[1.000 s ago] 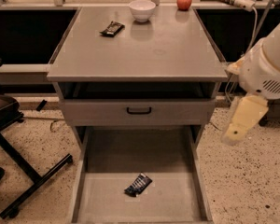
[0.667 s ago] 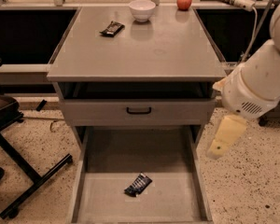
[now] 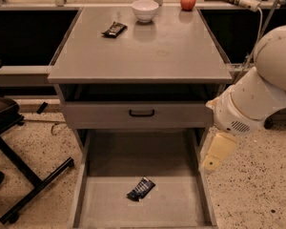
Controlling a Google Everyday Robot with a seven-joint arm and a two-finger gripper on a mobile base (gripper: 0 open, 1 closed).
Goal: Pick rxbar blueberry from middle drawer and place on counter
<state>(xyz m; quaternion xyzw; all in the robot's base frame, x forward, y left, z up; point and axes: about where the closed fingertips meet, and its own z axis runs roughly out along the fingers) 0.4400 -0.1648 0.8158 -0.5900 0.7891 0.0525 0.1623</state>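
The rxbar blueberry [image 3: 141, 189] lies flat on the floor of the middle drawer [image 3: 181, 206], which stands pulled out toward the camera under the closed drawer front with the black handle [image 3: 142, 112]. The bar sits about midway between the two side walls and in the nearer half of the floor, touching neither wall.

The hand [image 3: 210, 162] hangs at the end of the pale arm by the drawer's right side wall, pointing down and a little inward. It holds nothing, and it is wide open.

What the coming move turns on, as I judge it, is this offset: the bar lies to the left of the hand and lower, and somewhat nearer the camera. The hand must therefore cross inward over the right wall and go down to the floor. The bar's long axis runs on a diagonal, from the near left to the far right. A grip across its short width would seem to call for a turn of the wrist to square up with that slant, and the bar lies so flat that there is little edge to catch.

The worktop [image 3: 148, 56] above, where the bar is to go, already carries a brown-black bar [image 3: 114, 29], a white bowl [image 3: 145, 9] and an apple [image 3: 188, 1] along its far edge; the nearer part is bare
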